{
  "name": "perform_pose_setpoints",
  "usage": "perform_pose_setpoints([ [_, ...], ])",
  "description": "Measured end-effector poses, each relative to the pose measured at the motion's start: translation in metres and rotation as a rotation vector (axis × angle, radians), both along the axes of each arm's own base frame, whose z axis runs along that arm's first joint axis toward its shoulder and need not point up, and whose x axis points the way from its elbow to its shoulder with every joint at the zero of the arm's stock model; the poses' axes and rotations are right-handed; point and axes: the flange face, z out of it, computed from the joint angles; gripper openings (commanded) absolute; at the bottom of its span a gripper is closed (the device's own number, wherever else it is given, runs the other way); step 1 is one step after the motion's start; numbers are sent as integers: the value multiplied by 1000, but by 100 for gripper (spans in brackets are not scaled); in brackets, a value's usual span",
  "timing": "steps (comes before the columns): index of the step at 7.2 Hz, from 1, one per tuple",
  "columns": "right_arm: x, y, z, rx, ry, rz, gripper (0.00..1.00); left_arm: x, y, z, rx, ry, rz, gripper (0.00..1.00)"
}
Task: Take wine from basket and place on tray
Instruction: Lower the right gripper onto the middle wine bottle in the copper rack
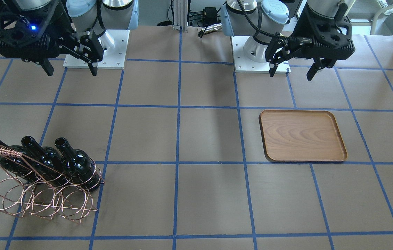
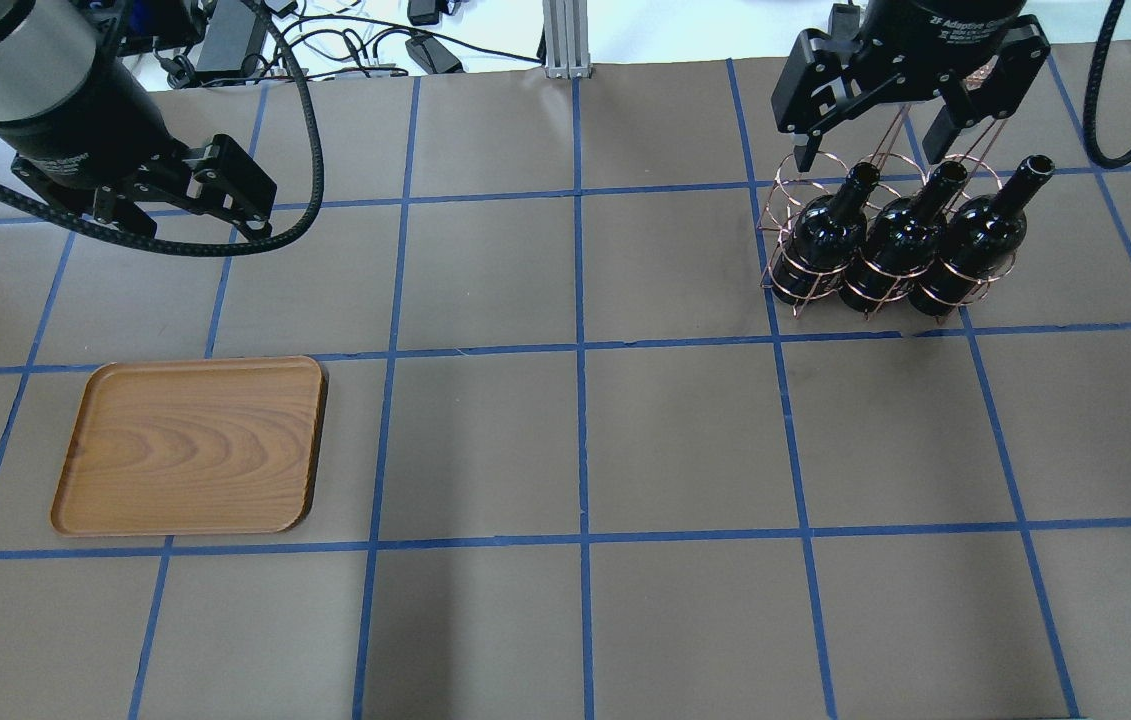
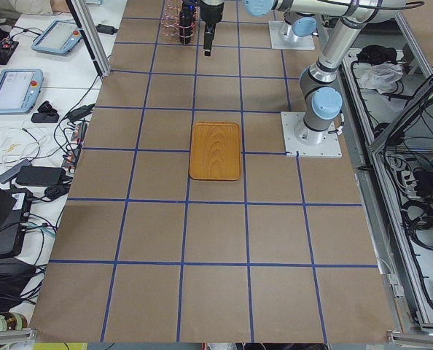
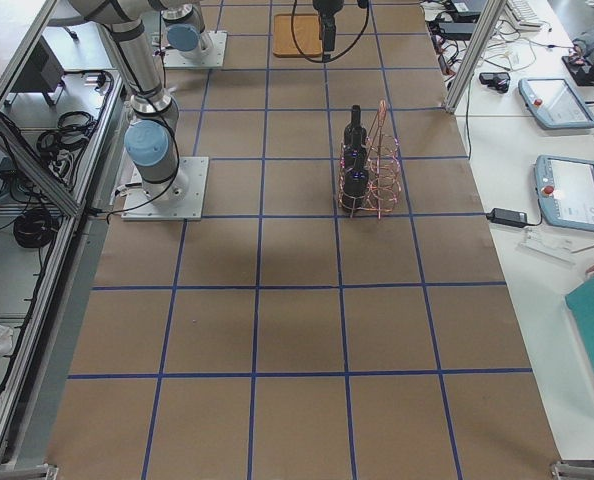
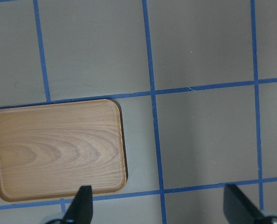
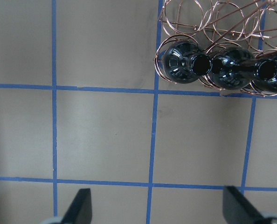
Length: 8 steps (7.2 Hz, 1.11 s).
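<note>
Three glossy near-black wine bottles (image 2: 900, 235) sit side by side in the rose-gold wire basket (image 2: 793, 205), necks tilted up; they also show in the front view (image 1: 76, 165) and in the right wrist view (image 6: 185, 60). The basket (image 1: 43, 199) stands on the table on my right side. My right gripper (image 1: 71, 73) is open and empty, high above the table and short of the basket. The brown wooden tray (image 2: 190, 445) lies flat and bare on my left side. My left gripper (image 1: 291, 74) is open and empty, high near the tray (image 5: 54, 149).
The table is brown paper with a grid of blue tape lines. Both arm bases (image 1: 95, 48) stand at the robot's edge. Pendants and cables (image 4: 567, 190) lie on side benches beyond the table.
</note>
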Motion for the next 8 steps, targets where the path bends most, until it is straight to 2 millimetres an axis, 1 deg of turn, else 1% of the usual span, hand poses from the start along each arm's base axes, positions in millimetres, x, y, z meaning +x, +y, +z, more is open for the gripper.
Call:
perform_pose_setpoints([
  [3,3,0,-10,17,-58,12,100,0,1,-1,3,0,0,100],
  [4,-1,-1,-13,23,-60,7,100,1,1,-1,4,0,1,100],
  [5,-17,-6,-19,33,-50,-11,100,1,1,-1,6,0,1,100],
  [6,-43,-13,-27,36,-43,-47,100,1,1,-3,12,0,0,100],
  [7,-73,-21,-31,25,-34,-92,100,1,2,-5,18,0,-1,100],
  [8,-98,-26,-37,21,-29,-128,84,2,2,-8,23,0,0,100],
])
